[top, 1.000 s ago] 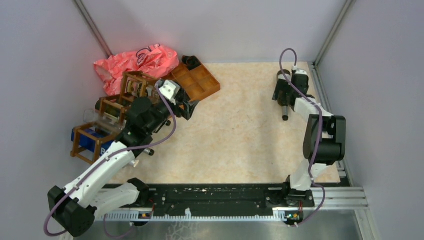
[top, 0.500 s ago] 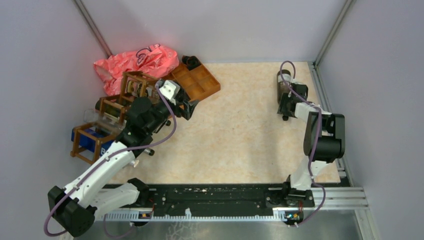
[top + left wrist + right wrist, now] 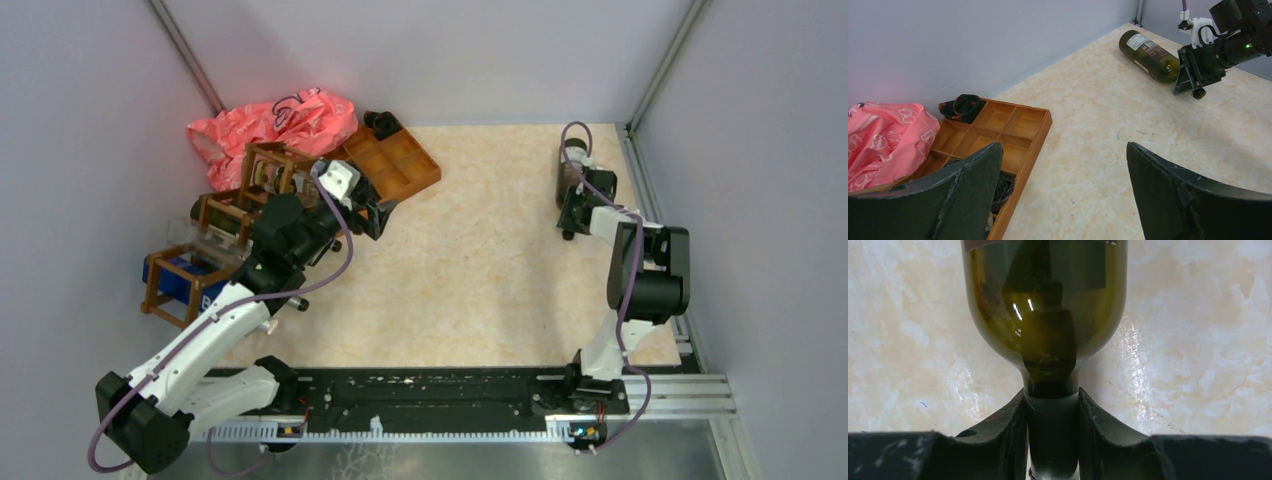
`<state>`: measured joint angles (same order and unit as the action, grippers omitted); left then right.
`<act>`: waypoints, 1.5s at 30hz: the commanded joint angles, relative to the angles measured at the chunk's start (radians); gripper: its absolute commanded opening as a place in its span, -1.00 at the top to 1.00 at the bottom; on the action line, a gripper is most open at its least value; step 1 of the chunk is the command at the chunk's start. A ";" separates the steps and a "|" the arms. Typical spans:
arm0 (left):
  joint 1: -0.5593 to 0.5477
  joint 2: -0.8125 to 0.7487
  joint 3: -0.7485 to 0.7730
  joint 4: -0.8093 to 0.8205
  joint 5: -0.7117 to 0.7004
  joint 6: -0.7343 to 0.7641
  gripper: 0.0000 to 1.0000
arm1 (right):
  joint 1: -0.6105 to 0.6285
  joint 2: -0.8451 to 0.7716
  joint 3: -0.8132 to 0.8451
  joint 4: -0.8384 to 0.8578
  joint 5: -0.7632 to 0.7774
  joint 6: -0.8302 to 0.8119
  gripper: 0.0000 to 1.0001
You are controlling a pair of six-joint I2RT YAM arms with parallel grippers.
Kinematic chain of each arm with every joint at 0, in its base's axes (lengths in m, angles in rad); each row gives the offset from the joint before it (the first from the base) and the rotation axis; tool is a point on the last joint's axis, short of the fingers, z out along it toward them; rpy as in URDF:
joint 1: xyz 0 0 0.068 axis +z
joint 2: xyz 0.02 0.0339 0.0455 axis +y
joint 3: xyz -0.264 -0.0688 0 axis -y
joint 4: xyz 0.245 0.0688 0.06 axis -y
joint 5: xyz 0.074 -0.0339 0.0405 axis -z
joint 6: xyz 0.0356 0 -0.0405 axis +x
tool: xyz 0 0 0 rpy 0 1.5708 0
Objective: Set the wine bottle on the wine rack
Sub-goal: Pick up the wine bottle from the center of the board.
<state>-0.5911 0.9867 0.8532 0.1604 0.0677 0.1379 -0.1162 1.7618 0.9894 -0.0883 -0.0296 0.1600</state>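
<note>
Top: wine bottle (image 3: pixel 568 165) lies flat on the table (image 3: pixel 480 280) at 2 o'clock, near the right wall. Right gripper (image 3: pixel 570 210) sits at its neck end. Wine rack (image 3: pixel 262 160) is at 9–10 o'clock, left gripper (image 3: pixel 378 212) just beside it, well apart from the bottle.
Left wrist: left jaws spread wide, nothing between them. Orange tray (image 3: pixel 1018 135) at 9 o'clock, bottle at 1 o'clock.
Right wrist: fingers (image 3: pixel 1008 425) clamped on the bottle neck, both touching glass.

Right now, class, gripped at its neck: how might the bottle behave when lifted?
The wine bottle is glossy glass: probably slippery, breakable. Held only at the narrow neck, its wide body may droop. Lying sideways, it could roll.
</note>
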 commanded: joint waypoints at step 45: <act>0.005 -0.005 -0.022 0.044 -0.007 0.021 -0.97 | 0.011 -0.477 -0.528 0.575 -0.510 0.453 1.00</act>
<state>-0.5911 0.9863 0.8425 0.1658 0.0673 0.1513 -0.1230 1.3491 0.4698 0.2958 -0.4656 0.5621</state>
